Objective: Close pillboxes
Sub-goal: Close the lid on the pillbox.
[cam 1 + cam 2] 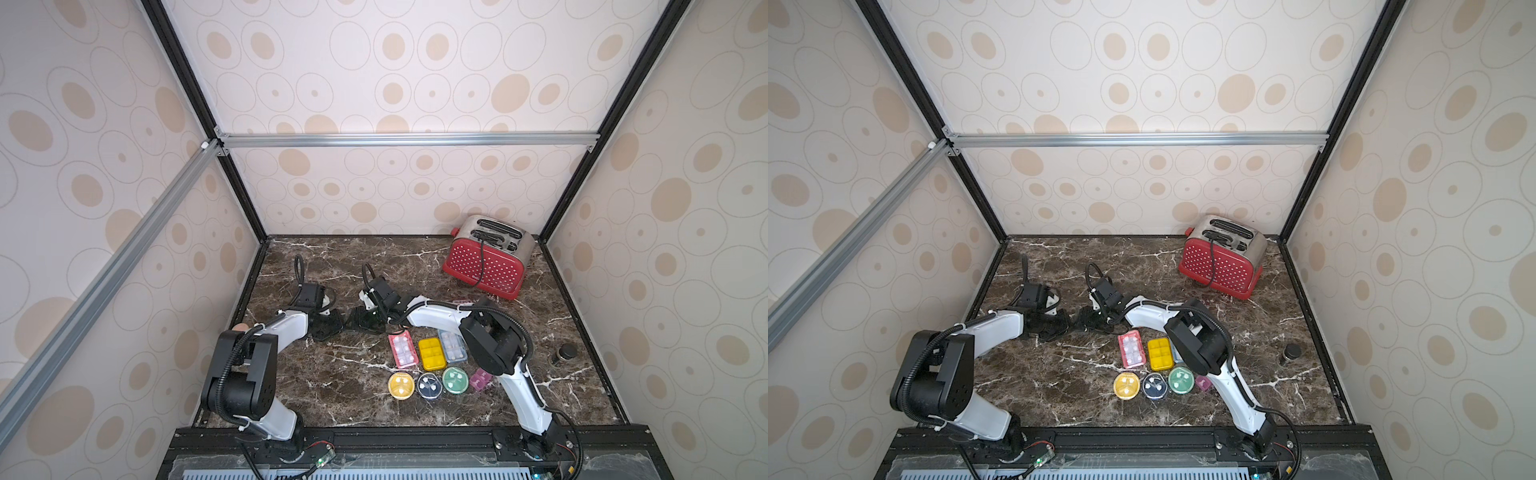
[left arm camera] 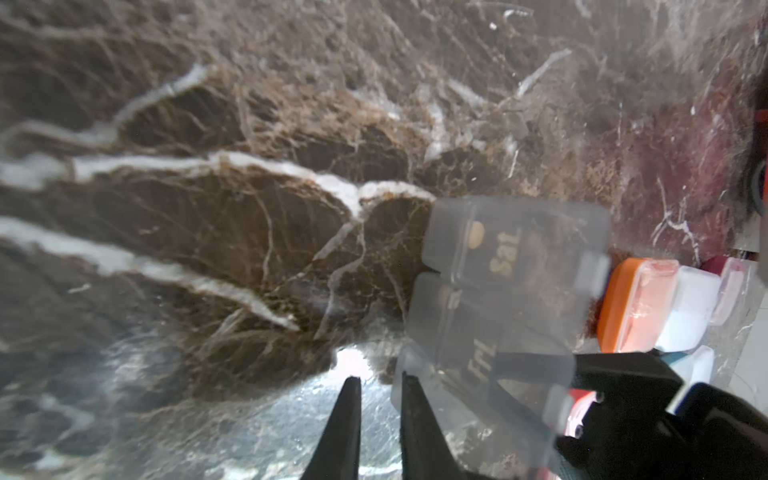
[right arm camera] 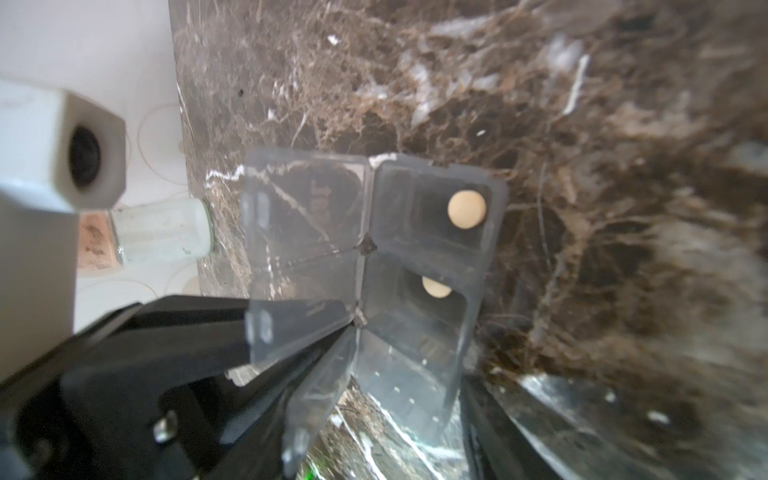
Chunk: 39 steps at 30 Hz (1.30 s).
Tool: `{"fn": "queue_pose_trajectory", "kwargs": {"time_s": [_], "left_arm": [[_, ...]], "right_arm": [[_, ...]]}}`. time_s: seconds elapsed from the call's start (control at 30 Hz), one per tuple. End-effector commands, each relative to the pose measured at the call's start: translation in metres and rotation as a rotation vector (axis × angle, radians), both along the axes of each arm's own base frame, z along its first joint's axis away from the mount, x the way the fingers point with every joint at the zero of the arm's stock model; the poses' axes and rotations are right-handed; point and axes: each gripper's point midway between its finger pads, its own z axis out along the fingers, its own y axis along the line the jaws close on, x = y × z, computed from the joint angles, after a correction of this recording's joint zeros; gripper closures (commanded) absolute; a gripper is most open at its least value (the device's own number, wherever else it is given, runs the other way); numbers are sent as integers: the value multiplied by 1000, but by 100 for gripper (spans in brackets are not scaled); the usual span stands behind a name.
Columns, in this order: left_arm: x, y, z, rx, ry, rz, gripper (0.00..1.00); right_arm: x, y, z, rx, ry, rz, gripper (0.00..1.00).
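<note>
Working on one clear pillbox [image 3: 428, 249], well apart from the toaster [image 1: 484, 259], off toward the left arm's side of it and somewhat nearer the arm bases. Resting on the surface [image 1: 332, 374], as far as can be told. Open along one long side, flaps folded back, with a pale pill [image 3: 466, 209] showing in each of two compartments.

Straddled at one short end by the right hand [image 3: 407, 353]: fingers apart, one on either side of the box body, one of them beneath an open flap. Cannot tell whether pressing in or merely bracketing. Running lengthwise straight out from that hand's fingertips, hinge line along the same axis.

Flanked on the flap side by the left hand [image 2: 376, 380]: fingers nearly together, a thin slit between, nothing in it. Outer finger just beside, perhaps touching, the edge of the lid marked Fri [image 2: 478, 361].

About equally near to both hands, but only the left placed on the side the flaps open toward. Probably calls for a push across the long axis, over the hinge toward the compartments, one flap at a time, braced by the right. Risk of pivoting about the held end if pushed off-centre, or of spilling pills.

Nearer the bases than the toaster: the other pillboxes [image 1: 431, 353], clustered, seemingly shut, though too small to be sure.
</note>
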Motion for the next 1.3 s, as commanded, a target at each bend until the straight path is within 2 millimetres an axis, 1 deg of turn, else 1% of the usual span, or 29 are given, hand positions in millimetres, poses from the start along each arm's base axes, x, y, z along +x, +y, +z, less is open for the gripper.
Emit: {"fn": "queue_pose_trajectory", "kwargs": {"time_s": [0.0,0.03,0.23,0.33,0.6,0.63,0.67,0.83,0.9,1.17,1.27], "left_arm": [[3,-3,1,-27,-9,10,81],[3,-3,1,-28,-8,12,81],[3,-3,-2,-29,-3,11,81],[3,-5,-4,-39,1,9,82],[1,-5,-8,-39,10,11,82],[2,-5,-9,-39,9,10,82],[1,-5,-9,-40,10,9,82],[1,-5,-9,-41,10,8,82],[2,-5,-8,-41,9,8,82],[1,-6,-9,-45,13,6,82],[2,-6,-9,-45,12,6,82]], "right_arm": [[-6,0,-12,-20,22,-2,46],[-6,-1,-13,-21,21,-1,48],[-7,-5,-18,-36,22,-2,49],[-7,-4,-19,-36,26,2,52],[-9,-6,-18,-43,21,13,50],[-8,-6,-17,-46,17,12,51],[-8,-7,-17,-48,13,14,55],[-10,-6,-17,-47,17,22,56],[-11,-6,-19,-44,22,25,60],[-11,-5,-19,-42,20,28,66],[-10,-5,-20,-43,21,27,71]]}}
